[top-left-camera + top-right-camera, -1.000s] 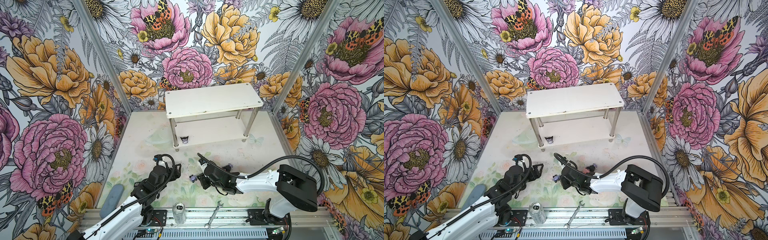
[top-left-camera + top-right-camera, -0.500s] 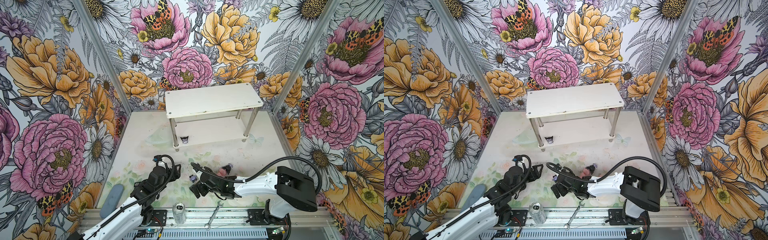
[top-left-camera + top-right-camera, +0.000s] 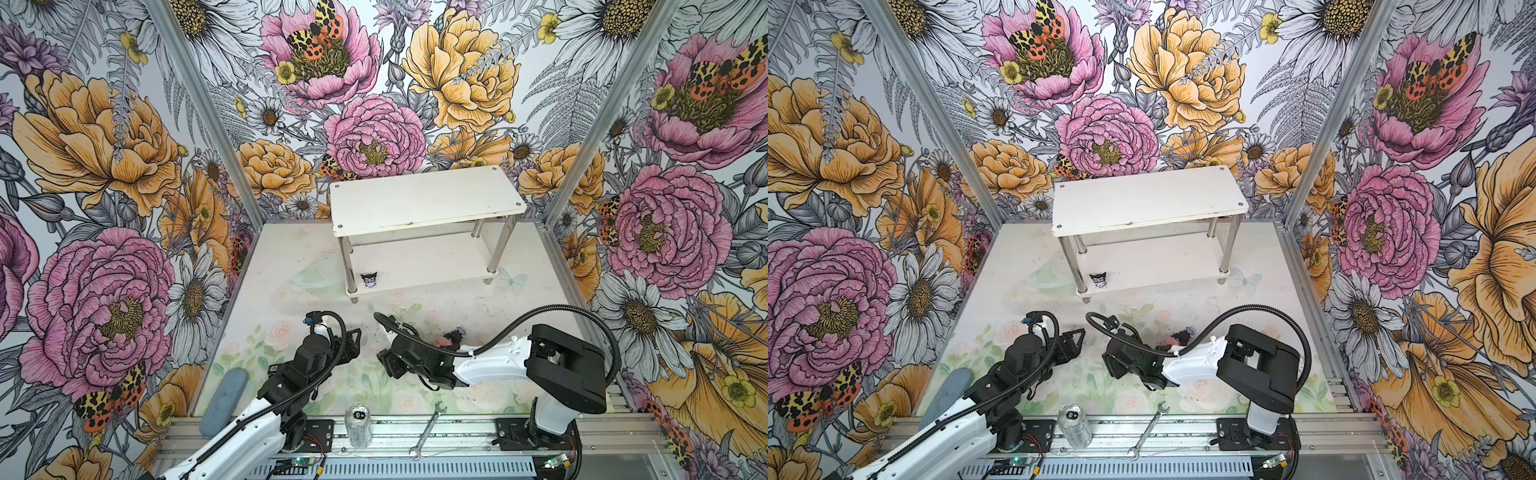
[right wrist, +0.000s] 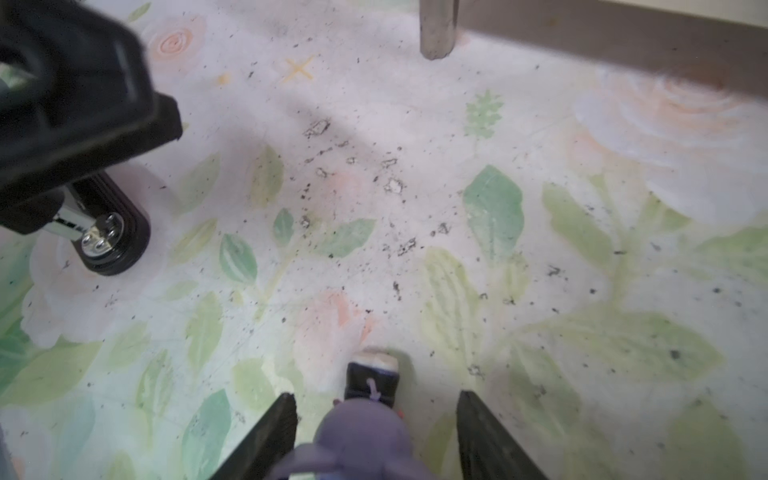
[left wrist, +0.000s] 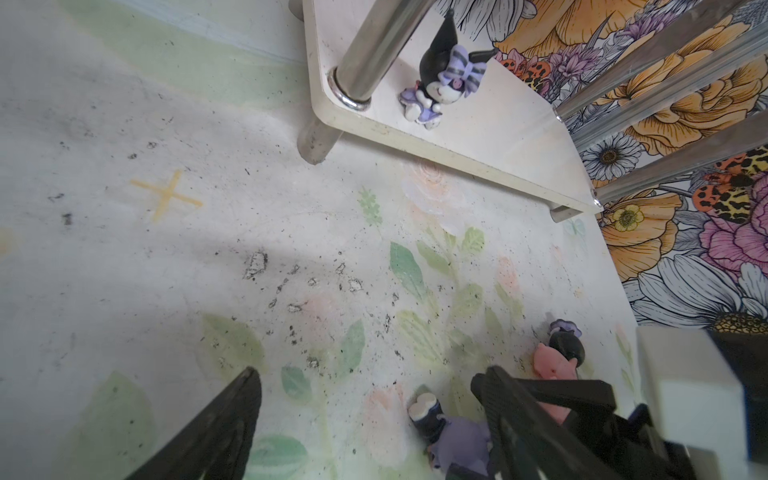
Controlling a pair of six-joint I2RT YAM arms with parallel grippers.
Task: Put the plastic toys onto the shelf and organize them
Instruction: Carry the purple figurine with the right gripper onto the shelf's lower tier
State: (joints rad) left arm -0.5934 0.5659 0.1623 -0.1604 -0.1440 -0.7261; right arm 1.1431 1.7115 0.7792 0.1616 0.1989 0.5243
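Shelf point(image 3: 424, 199) stood at the back of the table point(image 3: 291, 286), close to the rear wall. The first figurine point(image 3: 369, 279) stood upright on the lower tier at its front left corner, just beside the chrome leg point(image 5: 374, 45).

The left gripper point(image 3: 355, 343) hung low over the front half of the table, left of centre. Its jaws were wide apart and empty. One finger point(image 5: 224, 419) showed clear of every toy.

The right gripper point(image 4: 376, 395) sat low to the table just right of the left one, reaching in toward it. Its jaws were apart, one on each side of the second figurine point(image 4: 365, 432). That toy lay flat on the table, feet pointing away from the gripper. A gap showed between the toy and one finger point(image 4: 482, 432), so it was not clamped. The view there was blurred.

The pig point(image 5: 555, 368) lay on the table beside the right arm, with the third figurine point(image 5: 566, 347) right at it on the shelf side. Whether they touched could not be told. In both top views the arm's cable half hid the pair.

A can point(image 3: 358, 422) stood on the front rail. A wrench point(image 3: 428, 430) lay to its right. Both were well apart from the toys.
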